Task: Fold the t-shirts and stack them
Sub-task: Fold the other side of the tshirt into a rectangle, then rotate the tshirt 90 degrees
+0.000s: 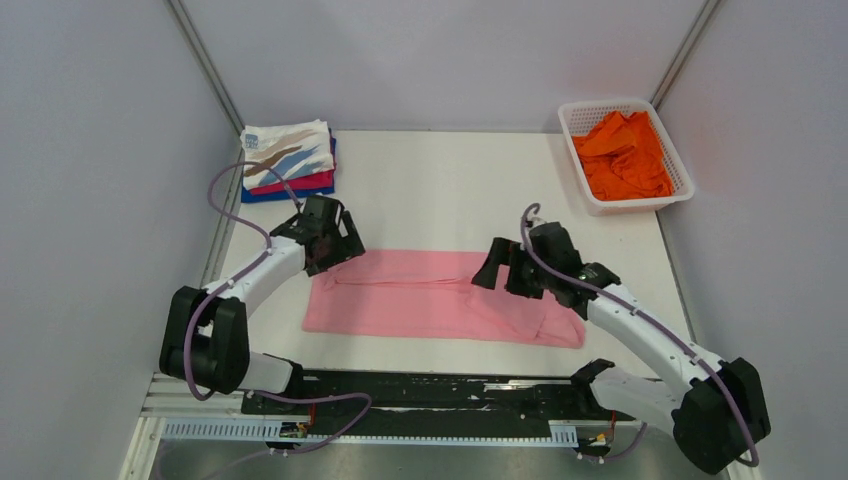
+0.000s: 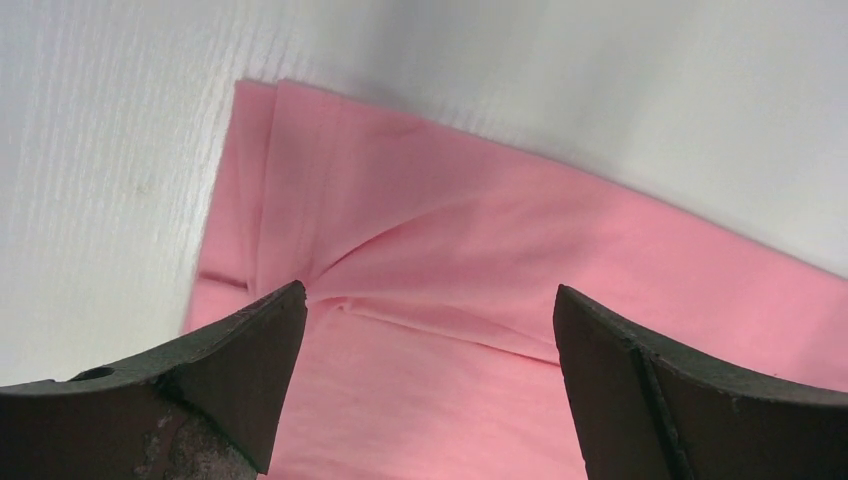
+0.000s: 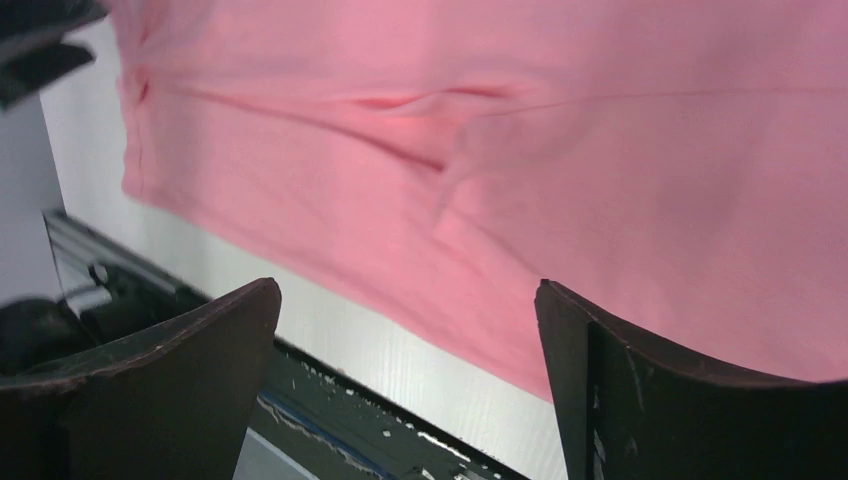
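left arm [image 1: 262,275], right arm [image 1: 645,332]: white shells, bulky black joint housings | cables [image 1: 228,195]: purple, looped along each arm | left pincer [image 2: 430,290], right pincer [image 3: 408,285]: dark, curved, tapering, scuffed surfaces | mounting rail [image 1: 430,395]: black, scratched

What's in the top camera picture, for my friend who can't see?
A pink t-shirt lies folded in a long strip on the table, the left gripper and right gripper open over its ends. Folded shirts are stacked far left; a basket holds an orange shirt.
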`<state>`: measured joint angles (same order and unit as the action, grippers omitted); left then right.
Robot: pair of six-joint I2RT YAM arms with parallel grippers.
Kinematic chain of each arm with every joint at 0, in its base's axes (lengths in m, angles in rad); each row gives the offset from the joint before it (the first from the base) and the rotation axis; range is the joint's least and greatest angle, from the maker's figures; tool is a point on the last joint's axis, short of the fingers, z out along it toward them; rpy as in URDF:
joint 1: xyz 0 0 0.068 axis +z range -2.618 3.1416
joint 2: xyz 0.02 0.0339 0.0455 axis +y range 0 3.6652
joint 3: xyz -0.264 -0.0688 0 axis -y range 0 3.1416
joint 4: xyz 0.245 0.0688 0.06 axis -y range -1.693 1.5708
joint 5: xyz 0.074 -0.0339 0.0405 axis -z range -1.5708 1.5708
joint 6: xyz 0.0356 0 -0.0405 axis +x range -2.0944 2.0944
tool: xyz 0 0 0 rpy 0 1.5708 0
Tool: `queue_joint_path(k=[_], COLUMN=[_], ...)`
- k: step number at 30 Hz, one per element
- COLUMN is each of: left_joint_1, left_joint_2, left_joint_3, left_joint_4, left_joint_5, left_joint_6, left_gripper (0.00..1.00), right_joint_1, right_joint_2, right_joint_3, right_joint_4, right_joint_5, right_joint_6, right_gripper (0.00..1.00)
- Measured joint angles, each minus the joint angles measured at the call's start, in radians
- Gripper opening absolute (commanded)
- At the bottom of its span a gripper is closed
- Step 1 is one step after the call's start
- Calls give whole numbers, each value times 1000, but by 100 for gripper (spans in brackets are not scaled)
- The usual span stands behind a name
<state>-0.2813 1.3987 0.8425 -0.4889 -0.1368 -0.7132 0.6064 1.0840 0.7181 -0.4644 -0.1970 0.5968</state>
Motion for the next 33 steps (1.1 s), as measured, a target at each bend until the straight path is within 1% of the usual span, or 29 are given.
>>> queue_joint_path(k=[2, 4, 8, 11, 14, 17, 22, 26, 28, 33], left_joint_1=[-11, -22, -53, -56, -56, -58, -83, -181, -251, -348], left_joint_2=[-13, -17, 13, 54, 85, 69, -4, -71, -118, -161], left_joint_3=[12, 18, 18, -7, -61, -83, -163, -221, -264, -332], left_joint_4=[11, 25, 75, 111, 133, 170, 232, 238, 249, 323], left_joint_5=[7, 21, 84, 121, 146, 166, 225, 284, 327, 432], left_joint_6=[1, 2, 4, 4, 6, 6, 16, 5, -14, -39], left_gripper=[100, 100, 100, 100, 100, 100, 100, 100, 100, 100], right_joint_1=[-128, -213, -261, -280, -303, -327, -404, -427, -431, -418], right_joint_2=[-49, -70, -35, 35, 111, 229, 521, 760, 914, 1224], right_joint_3=[-58, -121, -206, -214, -176, -99, 150, 411, 614, 1067], right_joint_4=[-2, -13, -50, -50, -23, 16, 138, 196, 200, 166], right_joint_5=[-6, -8, -21, -21, -29, -15, -12, -43, -87, -179], right_joint_6=[64, 124, 211, 243, 277, 282, 248, 162, 94, -58], right_gripper=[100, 100, 100, 100, 100, 100, 100, 100, 100, 100])
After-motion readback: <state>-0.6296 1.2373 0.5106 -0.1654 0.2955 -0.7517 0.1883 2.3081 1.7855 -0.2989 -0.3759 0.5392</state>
